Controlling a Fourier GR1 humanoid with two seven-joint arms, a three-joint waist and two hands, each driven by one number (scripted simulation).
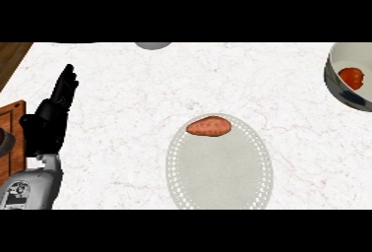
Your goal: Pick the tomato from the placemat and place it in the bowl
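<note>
An oval grey placemat with a dotted white border lies at the centre front of the marble counter. A reddish-orange oblong vegetable rests on the mat's far end. At the right edge stands a grey bowl, partly cut off, and a red tomato lies inside it. My left hand shows at the left, open, fingers straight and pointing away, well apart from the mat. My right hand is out of the view.
A wooden board lies at the left edge beside my left forearm. A grey round object peeks in at the counter's far edge. Bare marble lies between the mat and the bowl.
</note>
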